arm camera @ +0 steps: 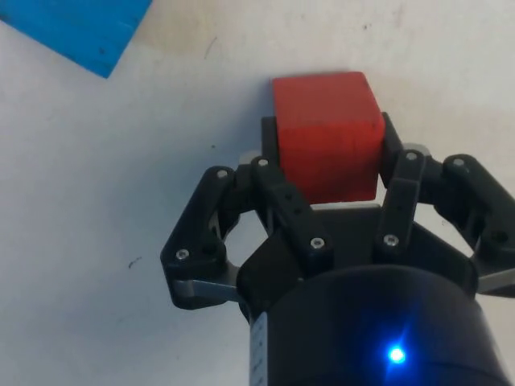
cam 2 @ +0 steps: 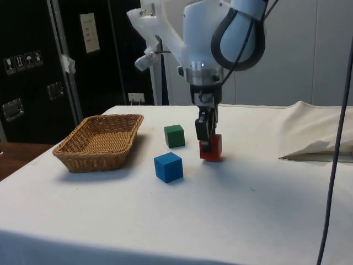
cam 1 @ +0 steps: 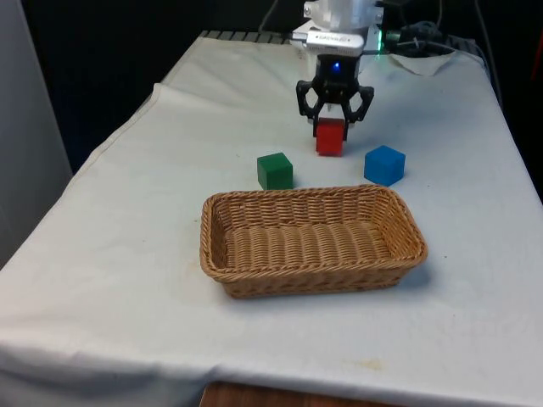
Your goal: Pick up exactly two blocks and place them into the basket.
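Observation:
My gripper (cam 1: 331, 127) is shut on a red block (cam 1: 330, 139), one finger pressed against each side; the wrist view shows the red block (arm camera: 326, 149) squeezed between the fingers (arm camera: 269, 141). The block sits at cloth level, and I cannot tell whether it is lifted. A green block (cam 1: 275, 170) lies to the front view's left of it, a blue block (cam 1: 384, 164) to the right. The wicker basket (cam 1: 254, 203) stands empty on the near side of the blocks. In the side view the gripper (cam 2: 205, 139) holds the red block (cam 2: 213, 149) behind the blue block (cam 2: 168, 167).
The green block (cam 2: 174, 135) lies between the red block and the basket (cam 2: 71, 149) in the side view. A crumpled fold of cloth (cam 2: 317, 149) lies towards the robot's end of the table. The blue block (arm camera: 76, 28) is close beside the gripper.

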### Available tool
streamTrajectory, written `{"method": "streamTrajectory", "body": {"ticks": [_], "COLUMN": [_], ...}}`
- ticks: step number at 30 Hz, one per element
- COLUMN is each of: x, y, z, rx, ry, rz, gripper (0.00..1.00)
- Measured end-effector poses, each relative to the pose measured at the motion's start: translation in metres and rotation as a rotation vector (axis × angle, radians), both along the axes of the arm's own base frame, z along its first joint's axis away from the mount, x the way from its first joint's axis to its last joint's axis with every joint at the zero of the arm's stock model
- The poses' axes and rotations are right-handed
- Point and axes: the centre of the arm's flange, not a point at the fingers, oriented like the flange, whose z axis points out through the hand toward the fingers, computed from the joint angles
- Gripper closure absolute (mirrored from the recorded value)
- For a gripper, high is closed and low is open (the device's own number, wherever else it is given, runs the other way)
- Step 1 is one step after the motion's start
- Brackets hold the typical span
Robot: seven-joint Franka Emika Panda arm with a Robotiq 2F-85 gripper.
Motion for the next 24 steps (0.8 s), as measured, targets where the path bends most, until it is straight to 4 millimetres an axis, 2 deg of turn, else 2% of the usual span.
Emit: {"method": "streamTrajectory", "body": {"ticks": [5,10,11,24], "x": [0.002,0.009,0.013,0.047], "y": [0.002,0.005,0.006,0.016], "z": [0.012,0.034,0.041,0.081], "rx": [0.010,0.024,0.027,0.030], "ry": [-0.004,-0.010,-0.011,-0.025], "rz": [0.002,0.007,0.011,0.030], "gripper": [0.98,0.98,0.98,0.98]}}
